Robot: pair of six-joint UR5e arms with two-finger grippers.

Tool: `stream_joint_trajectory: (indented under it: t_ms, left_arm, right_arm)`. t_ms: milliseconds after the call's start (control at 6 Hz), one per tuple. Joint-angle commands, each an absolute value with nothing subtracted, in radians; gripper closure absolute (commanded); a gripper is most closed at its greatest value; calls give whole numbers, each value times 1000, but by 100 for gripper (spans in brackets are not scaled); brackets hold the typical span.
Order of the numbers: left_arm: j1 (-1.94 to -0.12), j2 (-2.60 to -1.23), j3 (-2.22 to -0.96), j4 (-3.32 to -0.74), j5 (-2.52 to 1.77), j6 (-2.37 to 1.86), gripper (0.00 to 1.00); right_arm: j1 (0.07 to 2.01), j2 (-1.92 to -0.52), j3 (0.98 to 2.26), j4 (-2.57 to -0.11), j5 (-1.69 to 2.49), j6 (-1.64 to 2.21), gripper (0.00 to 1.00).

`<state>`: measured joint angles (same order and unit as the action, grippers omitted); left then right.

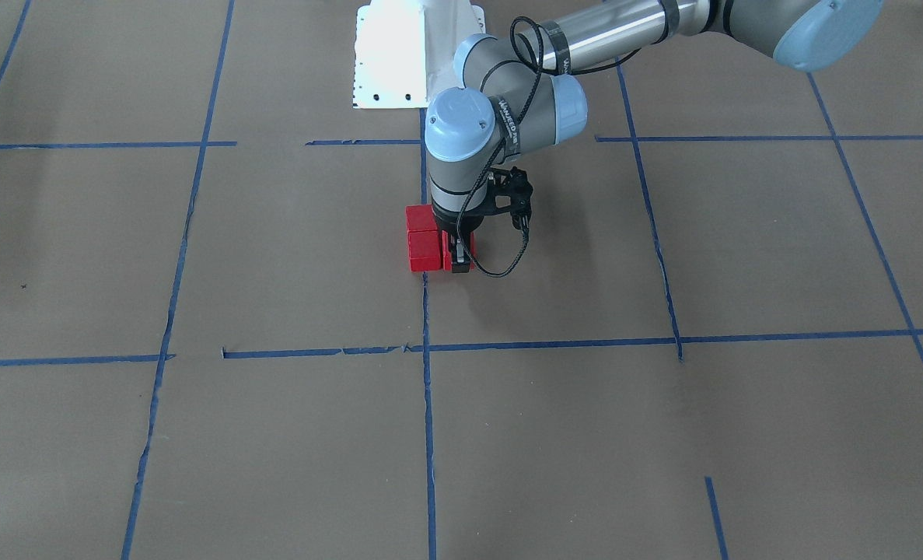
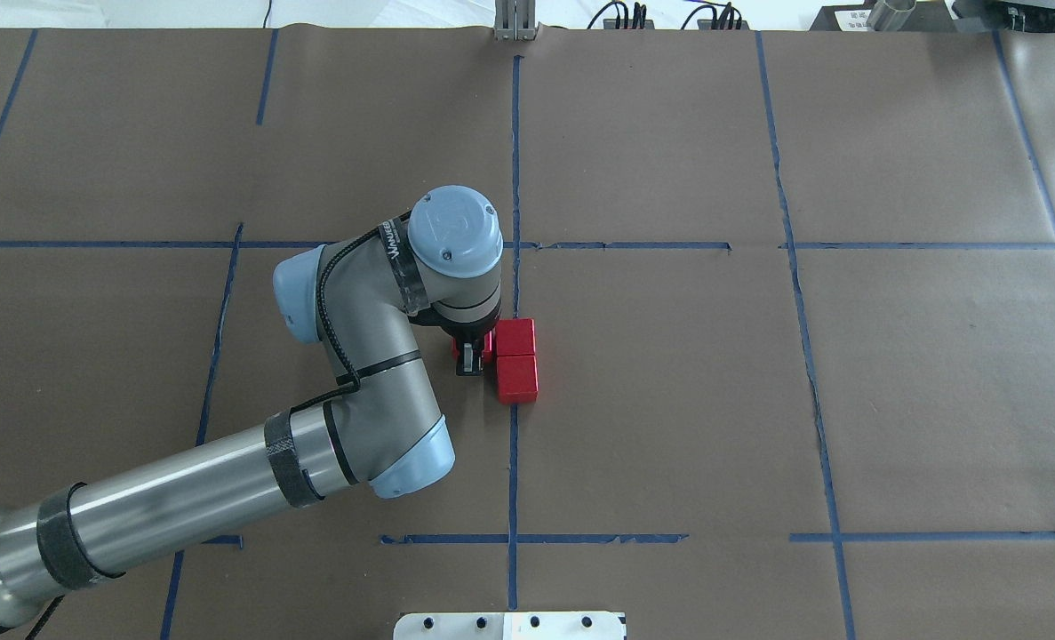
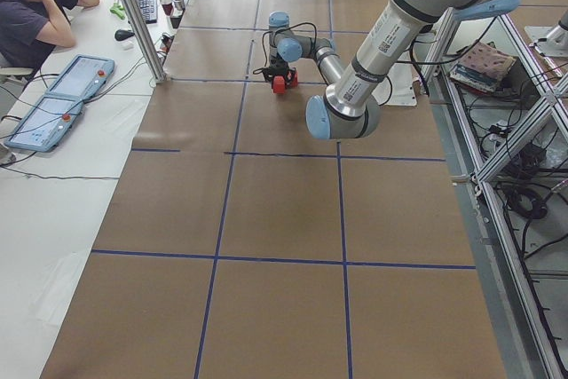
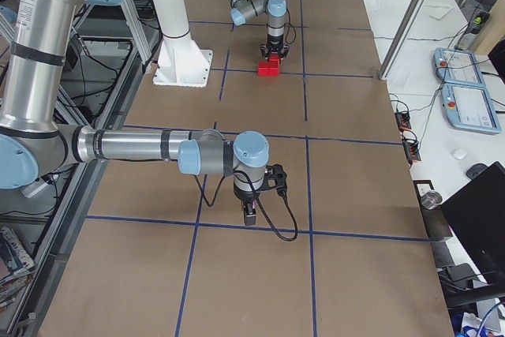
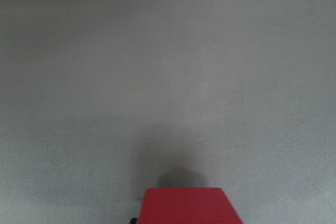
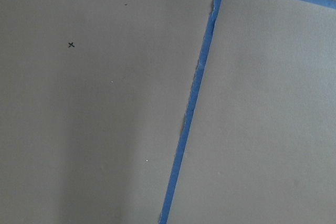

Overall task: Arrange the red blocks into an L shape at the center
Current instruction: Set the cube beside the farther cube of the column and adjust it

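Two red blocks (image 2: 516, 339) (image 2: 517, 379) lie touching in a column on the long blue tape line (image 2: 513, 462) in the center cell (image 2: 660, 400). My left gripper (image 2: 467, 359) points straight down and is shut on the third red block (image 2: 488, 343), which sits against the left side of the farther block. In the front view the held block (image 1: 470, 247) is beside the other two (image 1: 422, 218) (image 1: 424, 251). It also fills the bottom edge of the left wrist view (image 5: 186, 206). My right gripper (image 4: 248, 215) hangs over bare paper far from the blocks; I cannot tell whether it is open or shut.
The white robot base (image 1: 399, 54) stands at the table edge behind the blocks. Brown paper with blue tape grid lines (image 2: 634, 245) covers the table. The right wrist view shows only paper and a tape line (image 6: 191, 114). An operator (image 3: 35, 6) sits beyond the table's far side.
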<state>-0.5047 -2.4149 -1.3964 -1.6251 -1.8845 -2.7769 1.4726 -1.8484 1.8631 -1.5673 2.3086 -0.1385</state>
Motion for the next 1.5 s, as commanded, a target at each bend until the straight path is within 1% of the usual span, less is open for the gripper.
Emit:
stream_joint_trajectory:
  t_ms: [0, 333, 500, 1333]
  left_arm:
    - [-505, -2416, -1396, -1626, -1884, -2772, 74]
    - [-505, -2416, -1387, -1626, -1884, -2770, 70]
    - [-503, -2416, -1385, -1626, -1884, -2767, 66]
    - [-502, -2424, -1384, -1629, -1885, -2741, 54]
  right_arm:
    - [1473, -1848, 1862, -1566, 2309, -138, 1]
    - [1473, -1848, 1862, -1566, 2309, -140, 1]
    - [1473, -1848, 1862, -1566, 2309, -140, 0]
    - [1473, -1848, 1862, -1566, 2307, -140, 0]
